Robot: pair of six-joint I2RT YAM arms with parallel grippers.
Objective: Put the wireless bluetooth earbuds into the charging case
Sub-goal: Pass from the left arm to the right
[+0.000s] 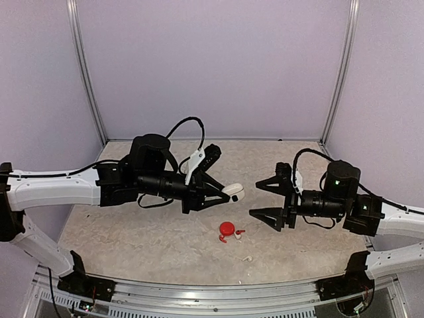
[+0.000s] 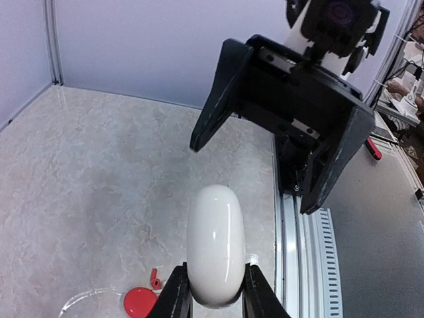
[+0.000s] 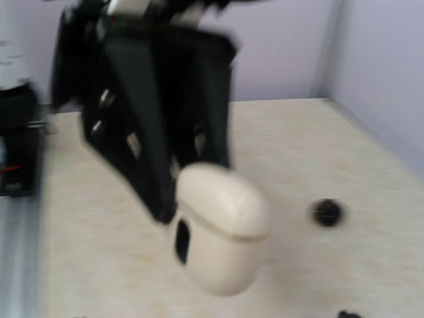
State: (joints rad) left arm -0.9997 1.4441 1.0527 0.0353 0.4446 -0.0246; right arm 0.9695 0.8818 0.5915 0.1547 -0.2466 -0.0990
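Observation:
A closed white charging case [image 1: 234,192] hangs above the table with my left gripper [image 1: 224,193] shut on its lower end. In the left wrist view the case [image 2: 215,242] sits upright between the two black fingers of that gripper [image 2: 215,295]. My right gripper [image 1: 254,199] stands open just right of the case, facing it, with nothing between its fingers; it fills the upper right of the left wrist view [image 2: 252,175]. The right wrist view shows the case [image 3: 222,228] close ahead, blurred. A red earbud [image 1: 238,232] and a white earbud [image 1: 246,258] lie on the table.
A red round case [image 1: 226,229] lies below the held case, also low in the left wrist view [image 2: 140,302] beside the red earbud [image 2: 154,278]. A small black round thing [image 3: 326,212] rests on the table beyond the white case. The metal front rail [image 2: 288,265] runs near.

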